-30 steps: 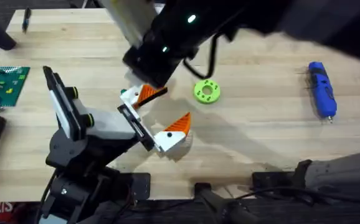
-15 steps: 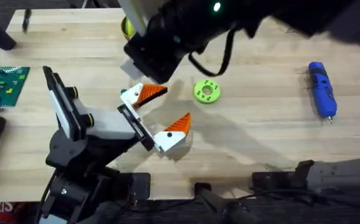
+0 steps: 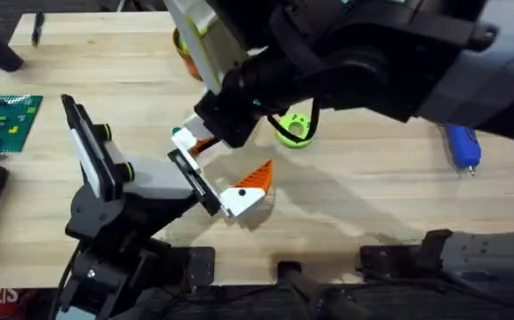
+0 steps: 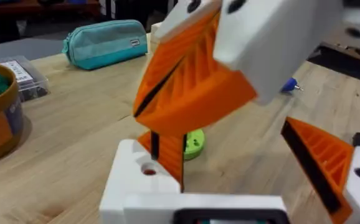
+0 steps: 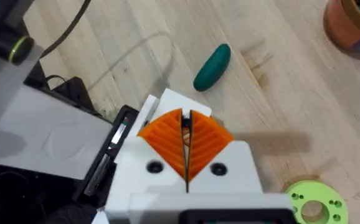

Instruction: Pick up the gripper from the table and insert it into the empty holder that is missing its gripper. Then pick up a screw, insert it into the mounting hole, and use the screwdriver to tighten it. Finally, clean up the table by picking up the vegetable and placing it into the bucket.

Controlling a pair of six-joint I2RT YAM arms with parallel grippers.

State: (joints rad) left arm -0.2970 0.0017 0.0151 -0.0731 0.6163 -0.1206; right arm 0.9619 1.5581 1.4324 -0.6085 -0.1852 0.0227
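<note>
The right arm reaches across the table from the right, and the right gripper hangs above one finger of the holder, the black jointed arm at the lower left. From the right wrist its two orange ribbed pads are pressed together with only a thin dark slit between them. That finger of the holder – the one with the white-and-teal base – pokes out just under them. In the left wrist view that finger's orange-and-black pad shows below those closed pads on the holder's white jaw block, beside a small round hole. The holder's other white finger with the orange tip sits at the far end of the black rail; the left gripper is wide open. The lime-green ring lies just beyond the right gripper, half covered by the arm. The blue screwdriver lies well off to the right, its upper part under the arm. A dark green vegetable lies on the bare wood, apart from the orange-brown bucket – which stands upright at the far side of the table.
</note>
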